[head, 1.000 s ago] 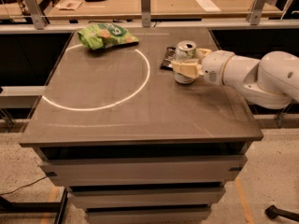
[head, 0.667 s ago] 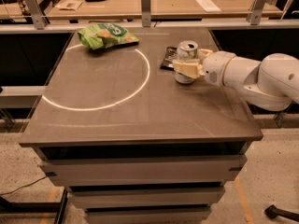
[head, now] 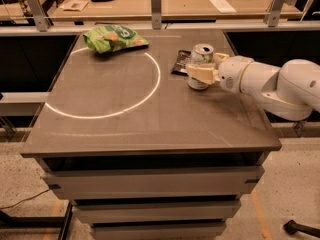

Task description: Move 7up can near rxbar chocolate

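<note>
1. 7up can (head: 202, 53): upright at the right rear of your table (head: 150, 129). Its midsection is masked by the gripper (head: 202, 70), whose fingers clasp it.
2. Rxbar chocolate (head: 179, 62): touching or just beside the can, partly covered by it.
3. Grey tabletop: white ring (head: 115, 115), green snack bag (head: 114, 37) at the far left.
4. Wooden benches (head: 125, 9): behind.

At 2 o'clock on the table (head: 125, 129), the gripper (head: 205, 69) masks the 7up can (head: 202, 51) midsection. The rxbar chocolate (head: 180, 61) is partly hidden behind the can. The arm (head: 295, 86) is cut off at the 3 o'clock edge.
</note>
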Tool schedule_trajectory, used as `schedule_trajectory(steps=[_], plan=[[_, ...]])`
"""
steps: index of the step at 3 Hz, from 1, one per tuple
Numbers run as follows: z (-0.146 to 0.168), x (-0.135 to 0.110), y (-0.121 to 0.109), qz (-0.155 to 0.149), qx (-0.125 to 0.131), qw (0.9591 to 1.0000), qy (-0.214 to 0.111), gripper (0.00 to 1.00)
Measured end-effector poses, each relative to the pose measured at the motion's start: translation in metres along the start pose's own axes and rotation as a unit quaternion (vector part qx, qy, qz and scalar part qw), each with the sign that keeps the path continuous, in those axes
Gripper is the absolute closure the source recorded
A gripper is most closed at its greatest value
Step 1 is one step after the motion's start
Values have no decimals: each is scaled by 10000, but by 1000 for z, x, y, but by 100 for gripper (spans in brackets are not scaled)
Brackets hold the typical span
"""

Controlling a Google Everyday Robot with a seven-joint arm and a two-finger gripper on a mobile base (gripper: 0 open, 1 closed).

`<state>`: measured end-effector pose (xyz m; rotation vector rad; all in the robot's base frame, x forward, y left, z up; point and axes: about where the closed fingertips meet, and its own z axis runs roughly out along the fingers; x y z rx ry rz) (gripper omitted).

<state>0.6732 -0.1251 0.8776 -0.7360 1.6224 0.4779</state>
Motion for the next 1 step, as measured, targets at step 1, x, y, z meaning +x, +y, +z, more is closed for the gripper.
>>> schedule_trajectory(steps=[1], plan=[[1, 0, 1, -1, -7, 10000, -2, 59]])
